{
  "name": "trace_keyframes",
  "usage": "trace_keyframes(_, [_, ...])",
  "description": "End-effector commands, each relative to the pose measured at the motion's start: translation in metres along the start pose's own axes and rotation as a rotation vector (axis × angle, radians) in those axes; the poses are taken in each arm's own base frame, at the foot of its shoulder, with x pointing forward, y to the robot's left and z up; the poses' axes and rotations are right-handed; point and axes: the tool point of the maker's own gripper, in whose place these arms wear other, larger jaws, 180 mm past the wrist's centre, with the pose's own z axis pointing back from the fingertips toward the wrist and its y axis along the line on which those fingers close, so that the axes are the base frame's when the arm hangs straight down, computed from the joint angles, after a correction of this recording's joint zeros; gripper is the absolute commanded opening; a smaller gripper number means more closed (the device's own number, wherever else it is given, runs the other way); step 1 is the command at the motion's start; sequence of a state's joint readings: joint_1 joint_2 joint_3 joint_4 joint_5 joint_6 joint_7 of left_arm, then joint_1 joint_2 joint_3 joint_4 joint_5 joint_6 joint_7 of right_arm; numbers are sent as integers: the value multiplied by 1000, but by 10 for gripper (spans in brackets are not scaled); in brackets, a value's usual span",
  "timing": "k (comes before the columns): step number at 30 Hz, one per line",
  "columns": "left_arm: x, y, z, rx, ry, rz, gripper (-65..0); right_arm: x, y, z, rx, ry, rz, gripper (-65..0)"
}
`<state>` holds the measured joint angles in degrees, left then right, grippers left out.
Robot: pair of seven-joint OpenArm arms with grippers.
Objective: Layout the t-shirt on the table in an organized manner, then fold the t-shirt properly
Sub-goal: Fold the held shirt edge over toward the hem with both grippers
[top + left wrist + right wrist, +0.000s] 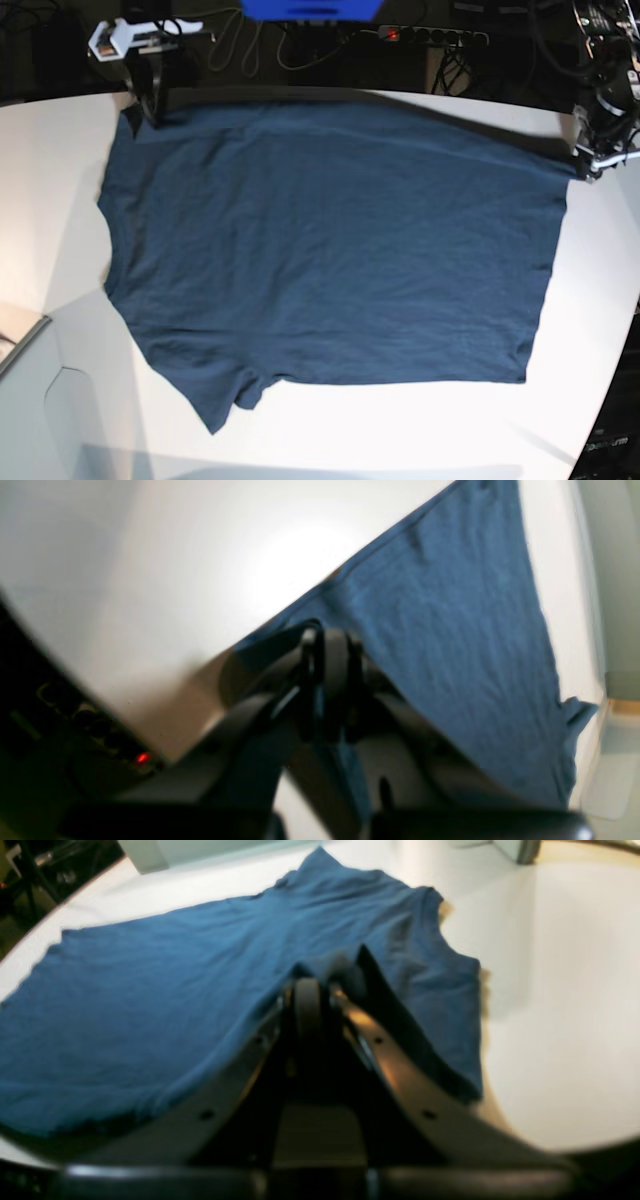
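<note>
The dark navy t-shirt (pixel 330 240) lies spread nearly flat on the white table (pixel 50 200), with its neck and sleeves toward the left and its hem toward the right. My right gripper (pixel 148 100) is at the shirt's far left corner. In the right wrist view the right gripper (pixel 320 977) is shut on a raised pinch of the t-shirt (pixel 150 990). My left gripper (pixel 588 160) is at the far right hem corner. In the left wrist view the left gripper (pixel 327 635) is shut on the edge of the t-shirt (pixel 450 630).
A power strip with cables (pixel 430 35) and a blue object (pixel 310 8) lie beyond the table's far edge. A pale grey panel (pixel 30 400) sits at the near left corner. The table's curved right edge (pixel 620 330) runs close to the hem.
</note>
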<state>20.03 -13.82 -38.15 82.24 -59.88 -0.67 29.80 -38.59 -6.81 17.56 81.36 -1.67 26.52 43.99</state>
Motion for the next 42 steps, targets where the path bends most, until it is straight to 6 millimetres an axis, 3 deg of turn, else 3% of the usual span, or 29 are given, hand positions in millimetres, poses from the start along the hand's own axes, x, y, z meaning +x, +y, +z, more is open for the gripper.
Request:
trace_keyframes(1, [17,-11,0,-34,-41,-15,-648,16,-1,-5,0,-54,12,-650])
trace_keyframes(13, [49,-66,-23,-152,-122,20,-648,27,2,-80,52,-36,56,-650])
trace_keyframes(19, [38,-83,-39,-179,-85,21,-648,36,-6,-118,51,-10,89,-650])
trace_keyframes(27, [41,-83,-57,-168,-77,71,-648,49,-11,-150,66,5,129,-650])
trace_keyframes(37, [66,-113,-66,-225,-121,82,-648,55,-7,-172,76,24,134,-650])
trace_keyframes(42, [71,-115,-66,-229,-128,77,-648,57,-6,-184,76,46,138,-650])
